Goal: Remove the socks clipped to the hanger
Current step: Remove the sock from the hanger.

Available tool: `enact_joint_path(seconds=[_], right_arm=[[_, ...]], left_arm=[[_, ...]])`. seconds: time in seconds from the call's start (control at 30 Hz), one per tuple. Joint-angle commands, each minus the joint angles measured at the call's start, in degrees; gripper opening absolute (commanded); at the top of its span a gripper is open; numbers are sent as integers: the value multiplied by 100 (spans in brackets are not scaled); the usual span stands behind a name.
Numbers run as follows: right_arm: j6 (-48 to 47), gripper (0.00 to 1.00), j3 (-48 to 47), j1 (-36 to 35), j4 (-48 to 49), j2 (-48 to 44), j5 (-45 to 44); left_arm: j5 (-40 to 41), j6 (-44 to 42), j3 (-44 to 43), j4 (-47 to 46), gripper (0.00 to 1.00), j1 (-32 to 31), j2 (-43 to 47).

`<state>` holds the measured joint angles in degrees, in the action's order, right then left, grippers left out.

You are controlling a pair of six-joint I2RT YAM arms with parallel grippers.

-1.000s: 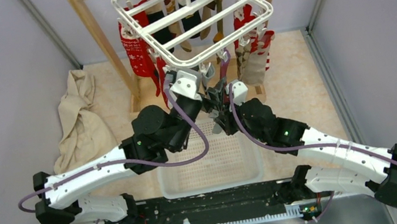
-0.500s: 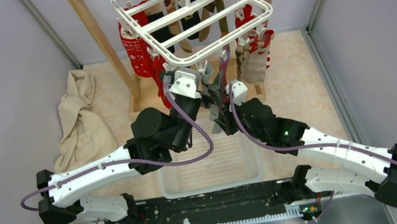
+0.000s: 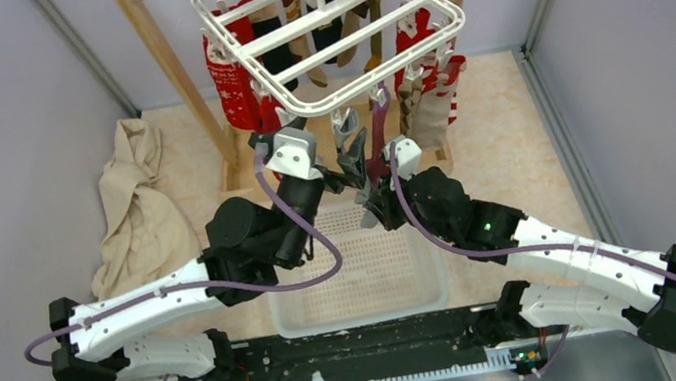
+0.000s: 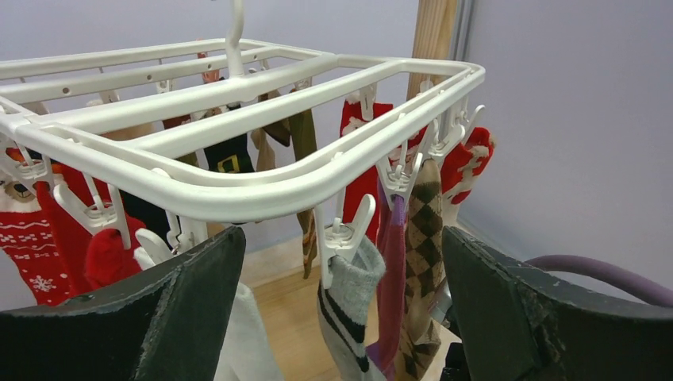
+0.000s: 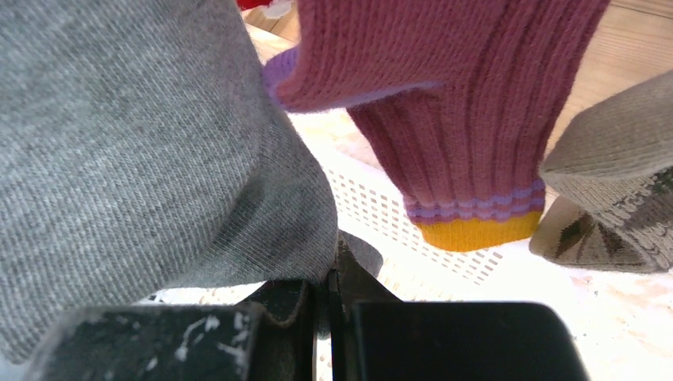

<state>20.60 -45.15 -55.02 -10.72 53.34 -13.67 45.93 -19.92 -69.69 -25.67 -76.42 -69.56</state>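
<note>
Beige cloth lies crumpled at the far left of the worktop. Next comes the wooden frame, with the white hanger hooked on its top bar and red socks dangling from the left-hand clips. The left claw sits under the near rim, fingers spread wide, gripping nothing, and the grey sock hangs clipped between them. Just right of it hangs the magenta sock, also clipped. The right claw is pressed together, pinching the grey sock's lower end above the mesh basket. Further right, the argyle sock hangs near the hanger's corner.
</note>
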Motion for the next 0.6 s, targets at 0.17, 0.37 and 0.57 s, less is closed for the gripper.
enact_joint_path(seconds=[0.17,0.37,0.57], right_arm=[[22,0,-73,-77,324,-67,8],[45,0,-66,-76,362,-43,44],[41,0,-50,-79,331,-90,49]], left_arm=[[-188,348,128,-75,99,-31,301],[-287,248,-112,-152,99,-31,-3],[-105,33,-148,-498,99,-23,-233]])
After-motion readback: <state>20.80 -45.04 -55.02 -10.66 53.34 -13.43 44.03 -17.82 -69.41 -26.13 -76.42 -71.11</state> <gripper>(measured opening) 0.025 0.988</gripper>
